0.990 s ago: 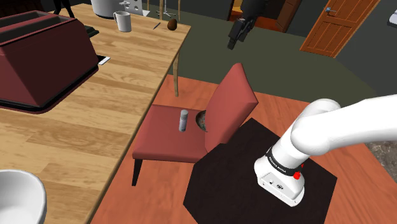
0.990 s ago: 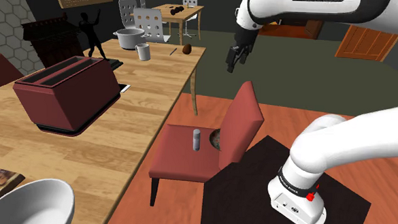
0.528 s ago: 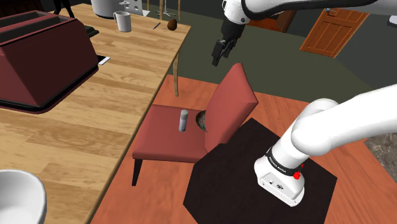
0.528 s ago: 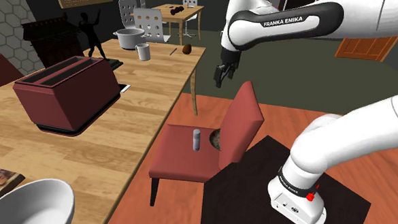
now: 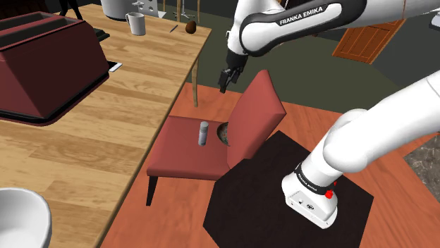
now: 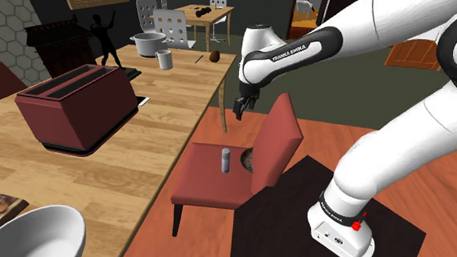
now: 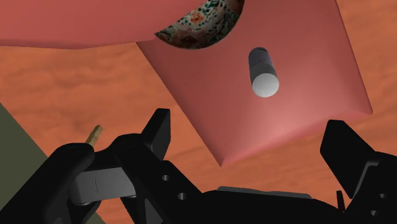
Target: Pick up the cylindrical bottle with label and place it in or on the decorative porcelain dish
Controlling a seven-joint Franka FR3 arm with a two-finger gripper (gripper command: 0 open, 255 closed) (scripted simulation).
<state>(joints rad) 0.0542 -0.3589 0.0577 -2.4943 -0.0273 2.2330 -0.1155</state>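
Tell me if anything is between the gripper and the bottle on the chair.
Nothing visible. The open gripper hangs above the red seat, with the grey bottle standing clear below. The chair back partly hides the floral dish.

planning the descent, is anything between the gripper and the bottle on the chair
No. In the wrist view only open air separates the open gripper from the upright bottle; the patterned dish sits beside it.
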